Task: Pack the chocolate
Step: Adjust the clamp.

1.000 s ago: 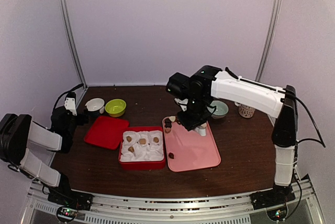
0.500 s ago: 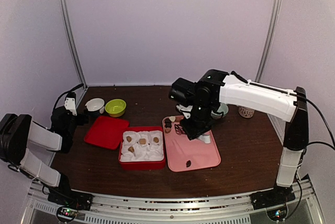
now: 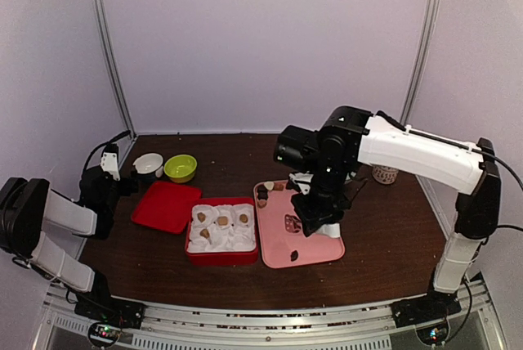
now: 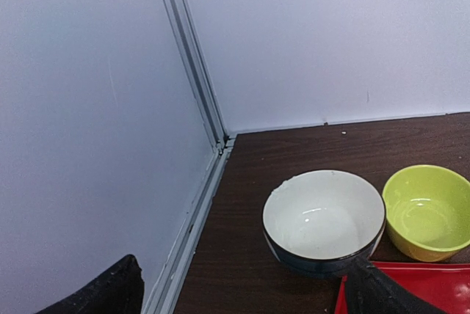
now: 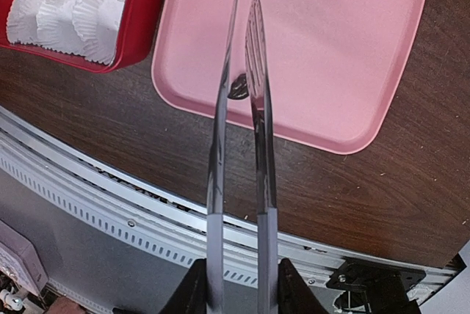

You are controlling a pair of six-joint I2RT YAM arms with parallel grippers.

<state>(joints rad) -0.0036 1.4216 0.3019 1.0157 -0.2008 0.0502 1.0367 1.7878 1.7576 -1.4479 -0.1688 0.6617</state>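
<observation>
The right fingers (image 5: 192, 288) are holding the metal tongs (image 5: 217, 145), narrow tips poised over a dark chocolate piece (image 5: 237, 88) by the near edge of the pink tray (image 5: 330, 50), and I'd say they should be straddling it squarely before squeezing, while the left fingers (image 4: 110, 292) are hanging wide apart.

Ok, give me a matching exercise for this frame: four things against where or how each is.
Things:
1 tongs
2 white bowl
3 red box
4 lone chocolate

States:
A on the pink tray, near edge
B left of the green bowl
C held in the right gripper
D holds paper cups

Pairs: 1-C, 2-B, 3-D, 4-A
</observation>
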